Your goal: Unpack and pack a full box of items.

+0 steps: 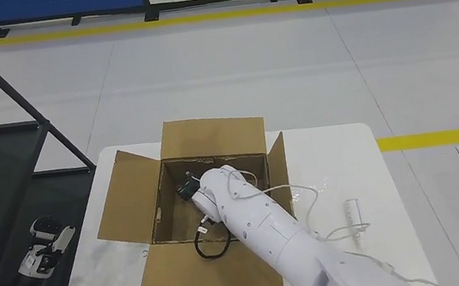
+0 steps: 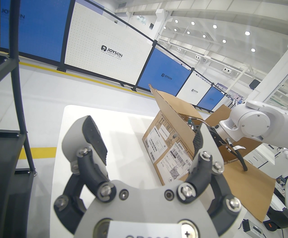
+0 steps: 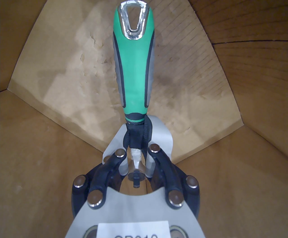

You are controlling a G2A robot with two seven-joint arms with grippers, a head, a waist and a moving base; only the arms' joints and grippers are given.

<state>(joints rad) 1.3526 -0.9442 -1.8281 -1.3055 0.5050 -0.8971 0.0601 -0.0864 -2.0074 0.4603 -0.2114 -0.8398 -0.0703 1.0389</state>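
Observation:
An open cardboard box point(image 1: 211, 135) stands on the white table point(image 1: 334, 152) with its flaps spread outward. My right arm point(image 1: 243, 215) reaches down into it. Inside, my right gripper point(image 3: 137, 135) is shut on the black neck of a green-and-grey handled tool point(image 3: 133, 67), whose chrome-tipped handle points toward the box's bottom corner. The tool's working end is visible between the fingers. My left gripper point(image 2: 148, 144) is open and holds nothing; it hangs off the table's left side point(image 1: 51, 236), facing the labelled side of the box point(image 2: 171, 146).
A small white tube-like item point(image 1: 353, 212) and a thin white cable point(image 1: 305, 192) lie on the table right of the box. A black metal frame point(image 1: 0, 102) stands on the floor to the left. The box's front flap point(image 1: 203, 276) ends short of the near table edge.

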